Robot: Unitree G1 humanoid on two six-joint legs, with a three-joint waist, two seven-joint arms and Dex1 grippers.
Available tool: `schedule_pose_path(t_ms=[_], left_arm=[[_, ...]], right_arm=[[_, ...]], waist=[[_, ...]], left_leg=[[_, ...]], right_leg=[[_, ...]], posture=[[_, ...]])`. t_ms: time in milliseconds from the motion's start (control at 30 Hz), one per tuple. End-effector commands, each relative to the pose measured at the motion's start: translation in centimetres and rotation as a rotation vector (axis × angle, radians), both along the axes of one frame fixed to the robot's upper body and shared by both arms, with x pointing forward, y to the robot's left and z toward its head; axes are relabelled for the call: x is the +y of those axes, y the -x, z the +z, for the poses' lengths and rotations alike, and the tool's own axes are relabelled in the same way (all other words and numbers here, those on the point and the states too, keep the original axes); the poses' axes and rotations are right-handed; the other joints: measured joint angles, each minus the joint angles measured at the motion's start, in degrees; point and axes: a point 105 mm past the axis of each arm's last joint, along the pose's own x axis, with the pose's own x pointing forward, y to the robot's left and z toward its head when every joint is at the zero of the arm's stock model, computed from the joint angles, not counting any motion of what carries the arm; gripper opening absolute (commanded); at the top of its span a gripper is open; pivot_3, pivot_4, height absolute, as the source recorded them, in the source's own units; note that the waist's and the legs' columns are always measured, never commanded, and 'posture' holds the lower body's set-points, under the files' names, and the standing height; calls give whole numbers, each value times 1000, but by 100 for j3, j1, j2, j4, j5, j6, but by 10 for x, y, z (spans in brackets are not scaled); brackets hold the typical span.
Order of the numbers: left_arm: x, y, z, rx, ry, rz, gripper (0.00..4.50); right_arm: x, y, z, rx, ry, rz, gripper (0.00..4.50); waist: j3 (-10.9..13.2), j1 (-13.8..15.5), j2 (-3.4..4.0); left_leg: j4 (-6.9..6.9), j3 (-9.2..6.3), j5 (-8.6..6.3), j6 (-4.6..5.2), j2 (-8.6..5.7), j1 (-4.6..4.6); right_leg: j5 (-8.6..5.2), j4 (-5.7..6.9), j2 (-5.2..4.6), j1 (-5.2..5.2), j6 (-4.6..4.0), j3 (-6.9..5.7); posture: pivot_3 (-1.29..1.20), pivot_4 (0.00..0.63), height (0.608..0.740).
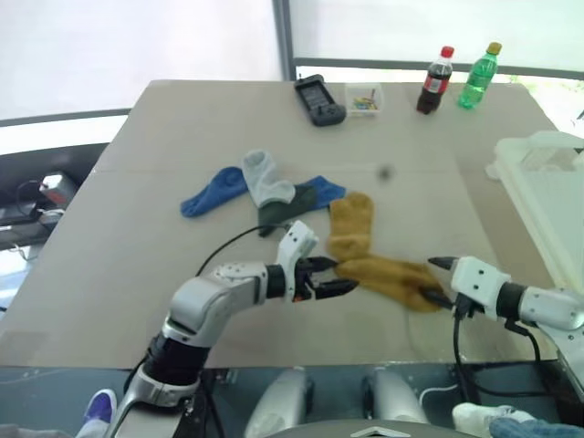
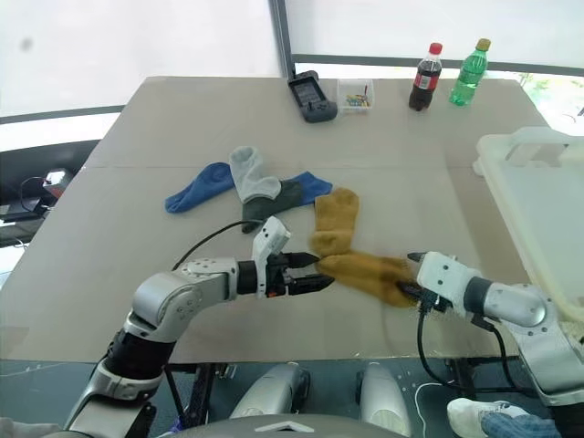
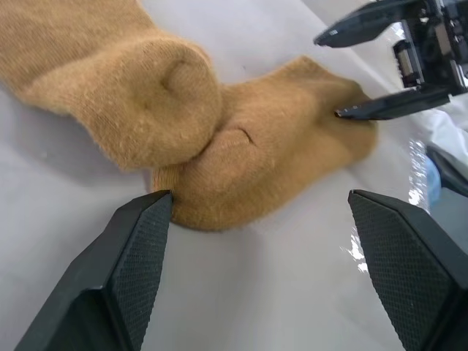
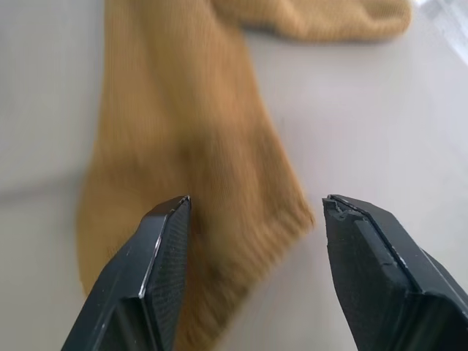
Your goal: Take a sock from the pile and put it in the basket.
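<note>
Two mustard-yellow socks (image 1: 374, 255) lie bent together on the worktop (image 1: 137, 228), stretched between the two hands. The left hand (image 1: 336, 276) points across toward the right one, its black fingers (image 3: 139, 248) spread wide and holding nothing; one fingertip stands just at the rounded heel end of the nearer sock, the other well clear of it over bare worktop. The right hand (image 1: 440, 281) faces it from the sock's other end, fingers (image 4: 164, 248) also parted and empty, with the ribbed cuff of a yellow sock lying between and just ahead of them.

Beyond the left hand, farther up the worktop, lies the rest of the pile (image 1: 265, 192): a blue sock (image 1: 212, 193), a pale grey sock (image 1: 265, 178) and a dark green one (image 1: 287, 208) overlapping one another, with a second blue piece beside the green. The basket (image 1: 547, 182), white and translucent with a thick rim, stands beyond and outward of the right hand at the worktop's edge.

At the far edge, well apart from both hands, are a black device (image 1: 319, 100), a small clear box of coloured bits (image 1: 364, 99), a cola bottle (image 1: 435, 80) and a green bottle (image 1: 479, 76).
</note>
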Motion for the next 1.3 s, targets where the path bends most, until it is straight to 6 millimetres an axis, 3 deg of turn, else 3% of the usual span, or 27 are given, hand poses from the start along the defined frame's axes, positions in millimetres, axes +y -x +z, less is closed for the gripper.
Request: schedule_pose_path(t_ms=[33, 167, 400, 800, 967, 1133, 1300], left_arm=[[-10, 5, -3, 87, 59, -27, 4078], [-11, 7, 2, 121, 101, -39, 4078], [10, 21, 9, 108, 100, -102, 4078], [7, 17, 21, 22, 144, -97, 4078], [13, 7, 27, -90, 142, -33, 4078], [34, -9, 47, -423, 131, 155, 4078], [65, 7, 54, -470, 156, 130, 4301]], right_arm=[[8, 1, -12, -35, 108, 60, 2931], [-5, 19, -44, 10, 267, 179, 2931], [-27, 21, -34, -44, 336, 238, 2931], [-33, 24, -21, -109, 328, 285, 2931], [-18, 11, 10, -112, 65, 138, 2931], [0, 5, 38, -69, -176, 57, 2931], [7, -5, 46, -44, -247, -14, 2931]], waist=[[1, 18, 0], [-4, 13, -2], [-3, 17, -2], [-2, 32, -3], [7, 14, 4], [23, -7, 28], [24, 8, 28]], left_leg=[[1, -1, -1, 1, -2, 0], [2, -6, -1, 1, -5, 8], [-1, -17, -1, 0, -3, 15], [2, -29, -3, 2, -5, 12], [0, -28, -3, 3, -2, 9], [-2, -22, -3, 2, 6, 8], [-13, -23, -4, 2, 4, -10]], right_leg=[[0, -1, 0, 1, 0, -2], [0, -6, 1, 8, 1, -10], [-1, -15, 1, 22, 1, -17], [-1, -24, -2, 32, 0, -23], [-1, -25, -5, 32, -1, -18], [-1, -25, -18, 27, -2, 0], [-1, -31, -19, 6, -3, -1]], posture=[[0, 150, 740], [0, 150, 740], [0, 150, 740], [0, 150, 740], [0, 150, 740], [0, 150, 740], [0, 150, 740]])
